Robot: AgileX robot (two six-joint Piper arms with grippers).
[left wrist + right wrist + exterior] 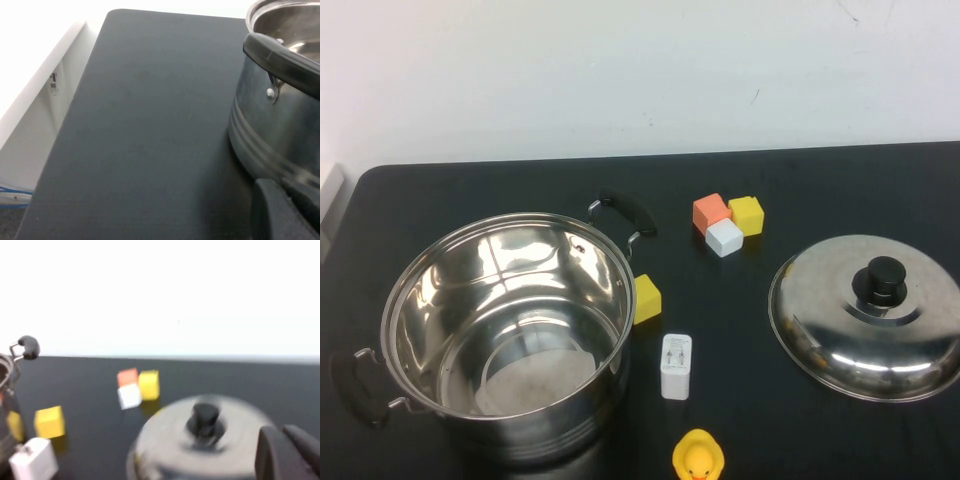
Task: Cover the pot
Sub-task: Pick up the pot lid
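The pot point(505, 330), a large shiny steel stockpot with two black side handles, stands open at the table's front left. Its wall and one handle show in the left wrist view point(280, 110). The domed steel lid point(870, 320) with a black knob lies flat on the table at the right, knob up, and shows in the right wrist view point(200, 440). My left gripper point(287, 187) is shut and empty, above the table in front of the pot. My right gripper point(280, 429) is shut and empty, near the lid's edge. Neither arm shows in the high view.
Orange, yellow and white cubes point(728, 225) sit together behind the lid. A yellow cube point(646, 298) stands just off the pot's right side. A white charger point(676, 366) and a yellow rubber duck point(698, 458) lie between pot and lid. The table's left edge point(75, 100) is near the pot.
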